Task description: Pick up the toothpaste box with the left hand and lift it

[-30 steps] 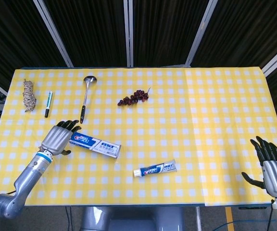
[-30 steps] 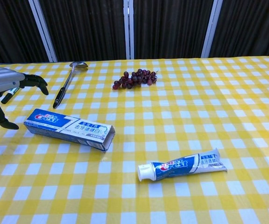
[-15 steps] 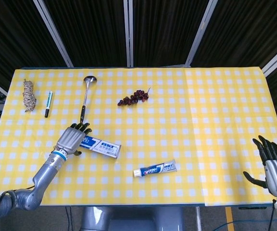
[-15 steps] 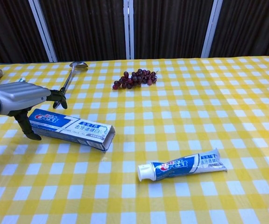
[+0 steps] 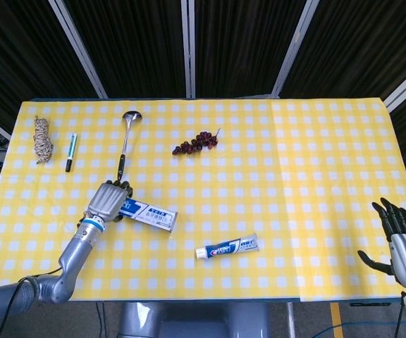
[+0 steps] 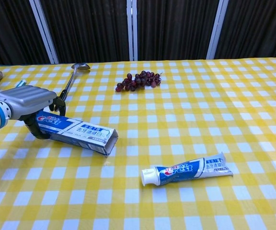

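Two robot hands are showing, and only the left robot hand [image 6: 27, 103] is working: it is sitting over the left end of the toothpaste box [image 6: 78, 134], with fingers [image 6: 59, 102] curling over the far edge and the thumb hooking down the near side, so it appears to be gripping that end, though the box is lying flat on the counter [image 6: 253, 96] and is not yet lifted. In the head view the same left robot hand [image 5: 108, 201] is covering the box's [image 5: 149, 216] left end, with the box lying on the left half of the checked cloth, just below the ladle [image 5: 125, 143]. The right robot hand [image 5: 403, 243] is idling at the counter's near right corner, fingers spread and holding nothing. The box is looking like thin cardboard, light and probably hollow, since its right end flap is standing open; squeezing hard is likely to crush it, and holding it at one end is likely to let the long free end sag or twist. A toothpaste tube [image 6: 188, 170] is lying well apart to the right, and grapes [image 6: 138, 80] are lying farther back.
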### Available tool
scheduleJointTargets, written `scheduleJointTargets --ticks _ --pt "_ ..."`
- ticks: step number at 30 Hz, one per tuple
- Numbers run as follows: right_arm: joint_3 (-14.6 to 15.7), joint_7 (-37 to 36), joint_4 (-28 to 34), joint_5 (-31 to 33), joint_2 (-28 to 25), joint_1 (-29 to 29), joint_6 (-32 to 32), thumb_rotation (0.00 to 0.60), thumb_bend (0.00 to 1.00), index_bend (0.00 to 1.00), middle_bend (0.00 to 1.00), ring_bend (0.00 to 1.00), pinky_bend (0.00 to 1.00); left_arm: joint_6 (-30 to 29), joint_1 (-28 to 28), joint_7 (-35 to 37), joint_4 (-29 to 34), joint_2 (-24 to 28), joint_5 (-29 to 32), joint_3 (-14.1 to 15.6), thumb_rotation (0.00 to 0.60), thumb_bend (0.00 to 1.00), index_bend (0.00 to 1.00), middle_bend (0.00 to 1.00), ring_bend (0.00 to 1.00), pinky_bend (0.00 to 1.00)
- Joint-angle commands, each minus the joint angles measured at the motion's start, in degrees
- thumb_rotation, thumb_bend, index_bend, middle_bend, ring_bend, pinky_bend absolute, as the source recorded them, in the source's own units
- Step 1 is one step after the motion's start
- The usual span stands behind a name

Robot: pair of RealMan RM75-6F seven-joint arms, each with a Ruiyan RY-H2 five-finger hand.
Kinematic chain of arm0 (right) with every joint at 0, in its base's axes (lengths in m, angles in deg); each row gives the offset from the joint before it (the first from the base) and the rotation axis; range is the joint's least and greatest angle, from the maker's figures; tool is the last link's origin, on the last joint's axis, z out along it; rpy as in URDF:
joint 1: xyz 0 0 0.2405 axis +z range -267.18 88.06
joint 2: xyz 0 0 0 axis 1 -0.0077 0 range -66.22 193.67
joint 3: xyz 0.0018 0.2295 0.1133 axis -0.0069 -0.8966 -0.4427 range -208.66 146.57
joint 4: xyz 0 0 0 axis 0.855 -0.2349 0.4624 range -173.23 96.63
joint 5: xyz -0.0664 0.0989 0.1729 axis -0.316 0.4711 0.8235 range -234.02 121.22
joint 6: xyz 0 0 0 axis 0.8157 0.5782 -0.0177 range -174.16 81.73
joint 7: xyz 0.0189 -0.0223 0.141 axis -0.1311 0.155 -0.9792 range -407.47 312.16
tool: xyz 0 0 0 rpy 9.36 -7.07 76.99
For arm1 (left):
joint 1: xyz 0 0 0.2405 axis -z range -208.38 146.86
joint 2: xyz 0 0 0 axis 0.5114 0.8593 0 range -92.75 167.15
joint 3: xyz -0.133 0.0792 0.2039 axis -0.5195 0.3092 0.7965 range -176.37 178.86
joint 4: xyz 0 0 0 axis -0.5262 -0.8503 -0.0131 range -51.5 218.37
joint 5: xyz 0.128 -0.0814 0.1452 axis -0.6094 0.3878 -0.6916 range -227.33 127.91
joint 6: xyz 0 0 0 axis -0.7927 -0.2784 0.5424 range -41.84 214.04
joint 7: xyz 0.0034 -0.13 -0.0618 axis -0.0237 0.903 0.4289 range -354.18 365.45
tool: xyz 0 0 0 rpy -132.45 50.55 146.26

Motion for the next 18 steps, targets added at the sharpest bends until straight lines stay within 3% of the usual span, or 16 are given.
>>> scheduleJointTargets --ticks 1,11,18 --pt "0.0 0.1 0.0 0.0 0.0 0.0 0.0 0.6 0.08 0.0 0.0 0.0 0.0 -1.2 -0.6 1.5 -1.5 -1.2 -1.3 0.2 0.6 0.33 0.58 0.42 0.41 0.45" --pt "0.1 0.6 0.2 -0.1 0.2 0.0 0.0 0.6 0.09 0.0 0.0 0.0 0.0 -4.7 -1.7 5.5 -1.5 0.3 -5.2 -0.4 0.6 0.36 0.63 0.45 0.43 0.46" --pt "0.1 0.4 0.4 -0.2 0.0 -0.1 -0.3 0.6 0.08 0.0 0.0 0.0 0.0 -6.3 -1.5 6.6 2.4 4.7 -6.6 -2.4 0.6 0.36 0.63 0.45 0.43 0.46"
